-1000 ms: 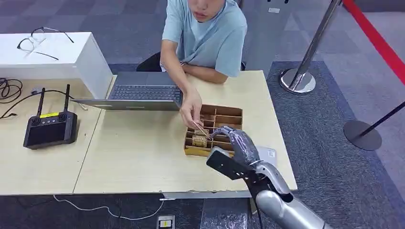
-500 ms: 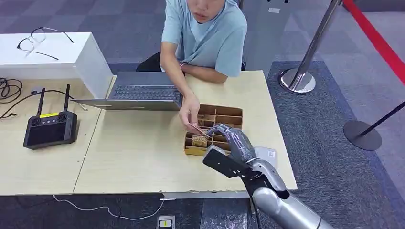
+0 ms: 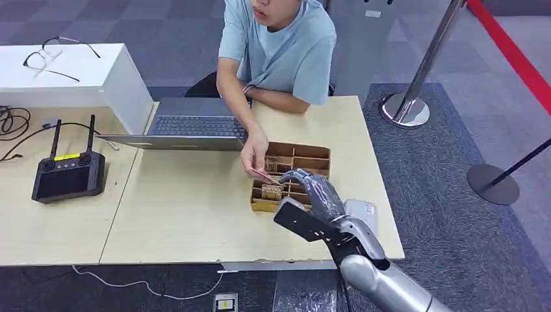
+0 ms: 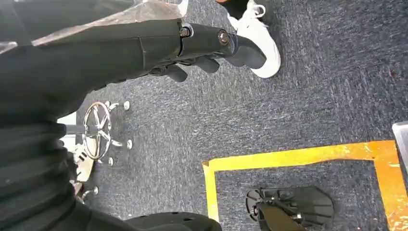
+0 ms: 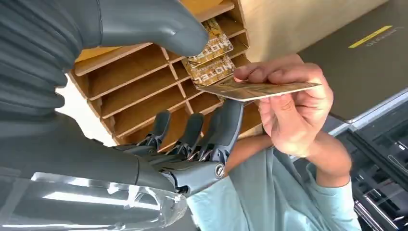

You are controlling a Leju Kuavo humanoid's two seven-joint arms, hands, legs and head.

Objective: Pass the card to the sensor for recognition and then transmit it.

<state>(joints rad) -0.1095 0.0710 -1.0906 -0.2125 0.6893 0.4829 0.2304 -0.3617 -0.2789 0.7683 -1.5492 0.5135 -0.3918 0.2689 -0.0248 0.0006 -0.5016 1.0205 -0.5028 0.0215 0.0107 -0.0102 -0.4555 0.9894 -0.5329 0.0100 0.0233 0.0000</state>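
A person's hand (image 3: 255, 151) holds a thin tan card (image 3: 263, 174) flat above the wooden compartment box (image 3: 305, 147). In the right wrist view the card (image 5: 255, 89) points at my right hand (image 5: 159, 159), its free end lying between my thumb (image 5: 154, 24) and my spread fingers (image 5: 226, 125), touching neither. My right hand (image 3: 315, 192) hovers over the box's near side and holds nothing. More patterned cards (image 5: 211, 57) stand in a box slot. A white sensor pad (image 3: 362, 212) lies on the table just right of my hand. My left hand (image 4: 211, 53) hangs over the carpet, holding nothing.
A laptop (image 3: 188, 130) sits behind the box, and a black controller (image 3: 68, 175) lies at the far left. A white block with glasses (image 3: 62, 68) stands at the back left. The person sits at the table's far side. Stanchion bases (image 3: 404, 109) stand on the carpet to the right.
The person's hand has moved the card slightly left above the box. My right hand has shifted slightly left and nearer.
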